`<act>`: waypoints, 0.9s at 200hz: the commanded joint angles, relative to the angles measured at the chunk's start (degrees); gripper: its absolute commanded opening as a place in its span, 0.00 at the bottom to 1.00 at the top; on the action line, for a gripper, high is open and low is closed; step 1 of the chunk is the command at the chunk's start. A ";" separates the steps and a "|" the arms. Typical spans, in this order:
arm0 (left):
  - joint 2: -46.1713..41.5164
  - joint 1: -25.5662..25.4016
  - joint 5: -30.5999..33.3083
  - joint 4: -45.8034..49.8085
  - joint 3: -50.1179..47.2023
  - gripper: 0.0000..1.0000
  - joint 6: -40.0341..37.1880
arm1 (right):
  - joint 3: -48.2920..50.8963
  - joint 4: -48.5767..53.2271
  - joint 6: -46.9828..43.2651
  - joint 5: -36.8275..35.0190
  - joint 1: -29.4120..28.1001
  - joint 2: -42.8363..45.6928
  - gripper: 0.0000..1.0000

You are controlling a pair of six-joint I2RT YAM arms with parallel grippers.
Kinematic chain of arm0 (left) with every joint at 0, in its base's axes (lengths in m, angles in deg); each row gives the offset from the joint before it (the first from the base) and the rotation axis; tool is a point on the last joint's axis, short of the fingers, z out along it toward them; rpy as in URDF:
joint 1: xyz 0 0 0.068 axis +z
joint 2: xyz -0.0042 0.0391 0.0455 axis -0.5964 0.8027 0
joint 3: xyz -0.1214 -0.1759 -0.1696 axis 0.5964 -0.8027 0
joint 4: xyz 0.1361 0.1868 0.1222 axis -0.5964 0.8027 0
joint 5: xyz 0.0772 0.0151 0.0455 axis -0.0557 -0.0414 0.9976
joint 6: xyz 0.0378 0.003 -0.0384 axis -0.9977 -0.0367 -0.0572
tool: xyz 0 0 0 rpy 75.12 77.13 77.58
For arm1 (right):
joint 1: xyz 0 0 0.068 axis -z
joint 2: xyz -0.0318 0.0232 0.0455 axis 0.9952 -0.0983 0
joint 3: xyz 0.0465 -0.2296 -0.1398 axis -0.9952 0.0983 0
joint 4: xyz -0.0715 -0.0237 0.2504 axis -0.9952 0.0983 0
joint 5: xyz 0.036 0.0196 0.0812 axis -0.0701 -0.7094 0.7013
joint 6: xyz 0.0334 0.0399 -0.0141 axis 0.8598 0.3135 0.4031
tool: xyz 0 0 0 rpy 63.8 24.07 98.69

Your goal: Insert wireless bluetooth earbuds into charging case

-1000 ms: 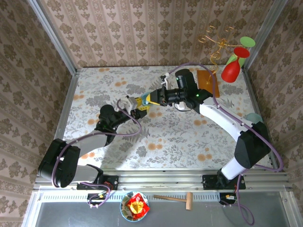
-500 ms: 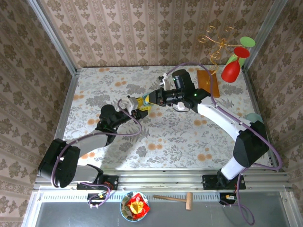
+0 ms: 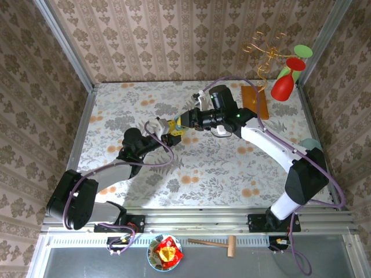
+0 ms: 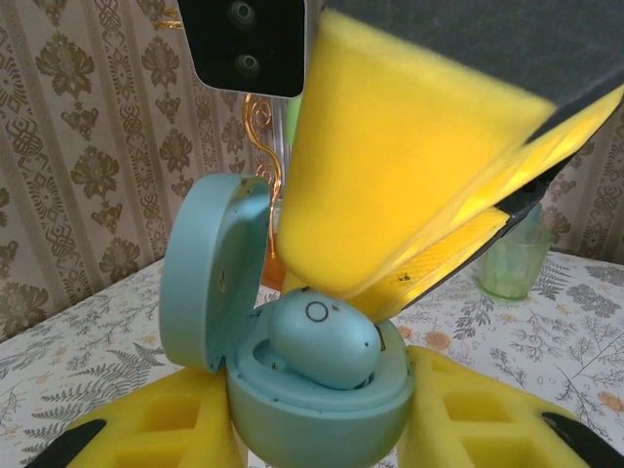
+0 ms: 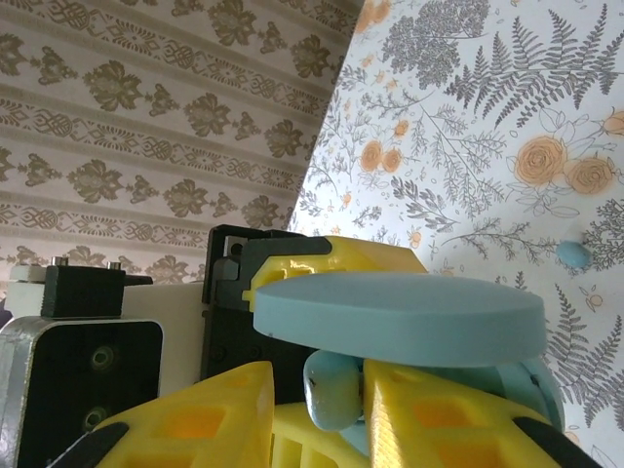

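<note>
The only mark you can read is a small black ring printed on the pale blue earbud (image 4: 322, 341). That earbud lies in the well of the light blue case (image 4: 322, 405). The lid (image 4: 208, 273) stands hinged open, on the left in the left wrist view. Your left gripper (image 4: 322, 439) is closed on the case, with one yellow finger against each side of its base.

Your right gripper (image 5: 317, 429) comes in from above, its yellow fingers a little apart with the earbud between them. A dark gap shows beside the earbud on one side — you cannot tell whether the pads are pinching it or only touching it. In the left wrist view a fingertip sits against the earbud's upper right.

A second earbud (image 5: 573, 255), also pale blue, lies alone on the cloth (image 3: 220, 168), apart from the case.

For room: the two grippers meet left of the table's middle, well clear of the side rail (image 3: 83, 127) and the back wall. Bare cloth lies between the two arms toward the near edge. An orange mat (image 3: 252, 98) lies just behind the right wrist, and a green glass (image 3: 311, 145) stands at the right edge — close to the right arm's elbow.
</note>
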 commanded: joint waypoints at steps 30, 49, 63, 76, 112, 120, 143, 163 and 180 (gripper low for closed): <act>-1.61 -0.32 -0.77 -3.60 1.62 0.29 0.82 | -2.10 4.98 -2.47 -3.85 -0.29 -0.46 0.34; -1.61 -0.23 -0.60 -3.52 1.36 0.29 0.68 | -1.84 5.27 -3.21 -4.64 -0.29 0.74 0.39; -1.52 -0.06 -0.43 -3.60 1.18 0.29 0.51 | -1.30 5.22 -4.20 -5.18 -0.19 1.99 0.43; -1.43 0.44 -0.26 -4.44 0.72 0.29 1.02 | -0.60 4.96 -5.47 -5.53 -0.20 3.64 0.49; -0.73 2.82 -0.51 -9.15 -0.71 0.29 4.82 | 4.26 2.65 -7.41 -10.23 0.62 9.33 0.61; -0.77 3.02 -0.42 -9.60 -0.92 0.29 5.01 | 6.33 0.83 -6.45 -11.73 1.29 10.97 0.62; -1.88 3.11 -0.08 -9.86 -1.19 0.29 5.46 | 12.81 -4.04 -2.11 -15.90 3.99 15.04 0.62; -3.67 3.11 0.37 -9.14 -1.29 0.29 5.31 | 16.76 -6.31 0.61 -19.47 5.36 15.60 0.61; -5.29 3.11 0.28 -8.01 -1.13 0.29 5.11 | 17.22 -4.97 0.21 -21.77 5.60 13.52 0.61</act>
